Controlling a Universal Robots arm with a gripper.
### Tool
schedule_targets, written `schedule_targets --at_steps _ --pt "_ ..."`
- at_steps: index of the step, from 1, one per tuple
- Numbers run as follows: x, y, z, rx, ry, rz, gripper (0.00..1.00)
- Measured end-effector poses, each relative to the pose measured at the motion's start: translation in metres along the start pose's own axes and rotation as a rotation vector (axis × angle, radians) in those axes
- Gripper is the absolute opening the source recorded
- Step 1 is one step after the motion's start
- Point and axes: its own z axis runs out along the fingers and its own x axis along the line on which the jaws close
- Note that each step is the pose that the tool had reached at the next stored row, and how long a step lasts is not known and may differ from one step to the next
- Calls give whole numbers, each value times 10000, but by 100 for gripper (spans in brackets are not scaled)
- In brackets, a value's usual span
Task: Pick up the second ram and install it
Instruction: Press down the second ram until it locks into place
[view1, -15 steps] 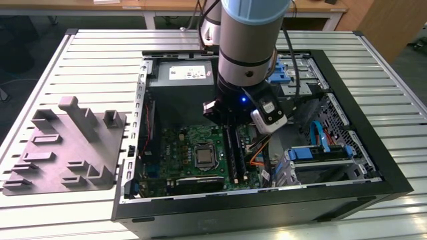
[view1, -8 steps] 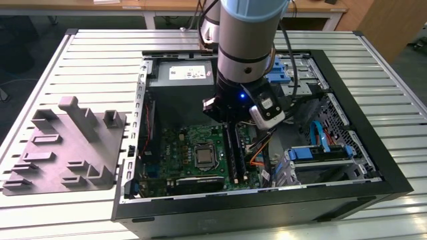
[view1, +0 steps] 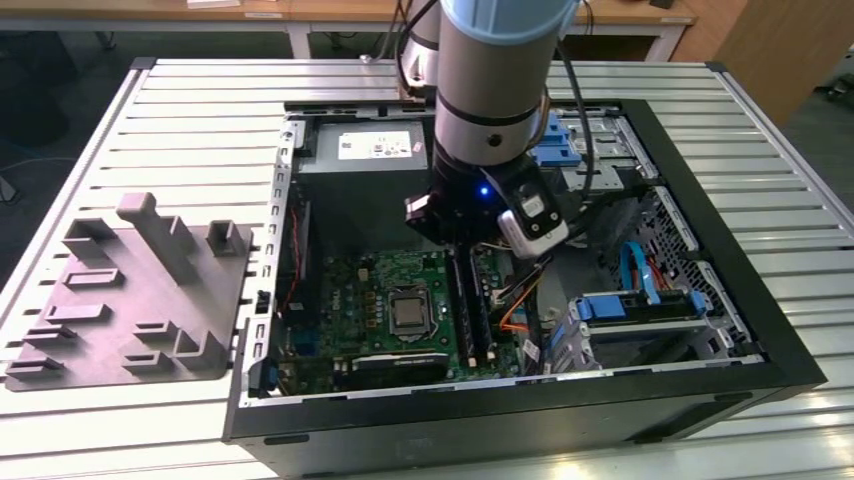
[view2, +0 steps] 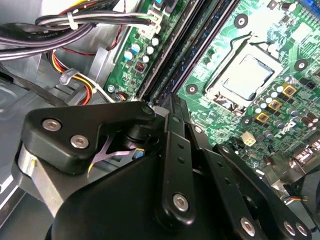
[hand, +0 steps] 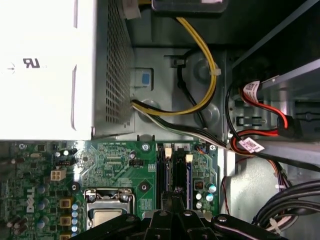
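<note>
While the pincer (view2: 172, 107) sits over the memory slots (hand: 175, 172) at three o'clock of the processor socket (view1: 404, 313), apparently to seat the second ram (view2: 197, 55), whether its grip holds anything cannot be told.

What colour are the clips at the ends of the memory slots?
Cream-white clips, clearest in the first wrist view, on the long black memory slots.

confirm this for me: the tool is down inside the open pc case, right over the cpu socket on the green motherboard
Not quite. The tool is down inside the open PC case, but it sits over the long black memory slots beside the CPU socket, not over the socket itself. The exterior view shows this; the green motherboard part is right.
</note>
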Motion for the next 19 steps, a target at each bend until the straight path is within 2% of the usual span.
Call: schedule_targets --at_steps 6,14,16,19 --pt "1 42 76 14 0 -3 10" --pt "4 130 130 14 0 -1 10" --pt "4 141 161 13 0 -3 10" --pt "4 143 165 17 1 -3 10"
